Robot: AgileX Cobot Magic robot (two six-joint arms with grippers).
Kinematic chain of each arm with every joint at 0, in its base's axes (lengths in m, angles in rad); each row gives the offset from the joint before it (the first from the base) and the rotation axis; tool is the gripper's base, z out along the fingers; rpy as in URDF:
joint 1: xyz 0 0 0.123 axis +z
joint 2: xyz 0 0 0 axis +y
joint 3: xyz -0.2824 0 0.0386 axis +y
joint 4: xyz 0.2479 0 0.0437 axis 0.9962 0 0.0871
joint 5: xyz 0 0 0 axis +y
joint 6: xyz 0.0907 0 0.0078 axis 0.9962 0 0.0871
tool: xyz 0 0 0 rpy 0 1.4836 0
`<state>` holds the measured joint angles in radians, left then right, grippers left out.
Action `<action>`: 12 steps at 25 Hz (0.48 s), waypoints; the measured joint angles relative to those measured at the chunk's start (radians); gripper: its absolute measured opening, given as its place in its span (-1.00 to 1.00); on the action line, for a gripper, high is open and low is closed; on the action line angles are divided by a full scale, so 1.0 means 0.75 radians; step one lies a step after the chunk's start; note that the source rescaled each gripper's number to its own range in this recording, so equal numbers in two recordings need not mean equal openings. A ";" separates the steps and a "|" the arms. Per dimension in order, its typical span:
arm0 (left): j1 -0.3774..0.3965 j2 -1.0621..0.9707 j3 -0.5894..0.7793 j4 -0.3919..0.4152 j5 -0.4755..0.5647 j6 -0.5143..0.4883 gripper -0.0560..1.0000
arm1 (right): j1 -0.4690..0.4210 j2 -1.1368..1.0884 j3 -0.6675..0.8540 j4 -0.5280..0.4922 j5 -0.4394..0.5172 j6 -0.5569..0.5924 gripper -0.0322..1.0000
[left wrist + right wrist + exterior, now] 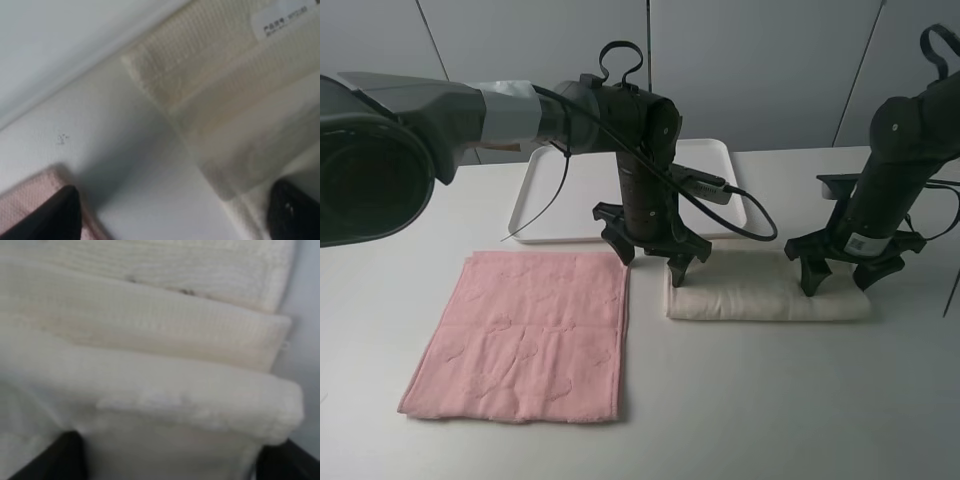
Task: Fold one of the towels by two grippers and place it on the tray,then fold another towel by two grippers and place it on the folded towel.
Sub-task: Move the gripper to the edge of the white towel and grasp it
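Left gripper [650, 256], jaws apart, hangs low at the left end of the folded cream towel [770, 298], with one finger near the pink towel [525, 335]. Right gripper [838, 278], also spread, straddles the right end. The tray [535, 205] lies just behind them on the table [770, 400].

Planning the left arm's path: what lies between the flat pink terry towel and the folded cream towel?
Bare white table between flat pink towel and folded cream towel; the left gripper straddles that gap. Exterior high view.
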<state>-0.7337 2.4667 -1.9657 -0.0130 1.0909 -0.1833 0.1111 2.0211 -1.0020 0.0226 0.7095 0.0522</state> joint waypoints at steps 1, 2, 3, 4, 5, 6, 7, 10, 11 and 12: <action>0.000 0.000 0.000 0.000 0.000 0.000 0.93 | 0.003 0.000 -0.001 0.010 0.000 0.000 0.22; 0.000 0.000 0.000 0.000 0.002 0.000 0.93 | 0.003 0.000 -0.003 0.020 0.000 0.000 0.15; 0.000 0.000 0.000 0.000 0.002 0.000 0.93 | 0.006 0.000 -0.003 0.026 -0.003 0.002 0.06; 0.000 0.000 0.000 0.000 0.002 0.002 0.93 | 0.006 0.003 -0.003 0.037 -0.003 0.002 -0.04; 0.000 0.000 0.000 0.000 0.003 0.002 0.93 | 0.009 0.003 -0.003 0.055 -0.003 0.002 -0.17; 0.000 0.000 0.000 0.000 0.003 0.002 0.93 | 0.011 0.003 -0.003 0.073 -0.003 0.002 -0.29; 0.000 0.000 0.000 0.000 0.003 0.002 0.93 | 0.011 0.005 -0.003 0.091 -0.003 0.002 -0.44; 0.000 0.000 0.000 0.000 0.003 0.002 0.93 | 0.013 0.005 -0.003 0.121 -0.003 0.000 -0.74; 0.000 0.000 0.000 0.000 0.003 0.002 0.93 | 0.013 0.005 -0.003 0.124 -0.003 -0.003 -0.74; 0.000 0.000 0.000 0.000 0.003 0.002 0.93 | 0.013 0.005 -0.003 0.124 -0.003 -0.007 -0.74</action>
<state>-0.7337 2.4667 -1.9657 -0.0130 1.0931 -0.1814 0.1208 2.0251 -1.0045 0.1155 0.7076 0.0472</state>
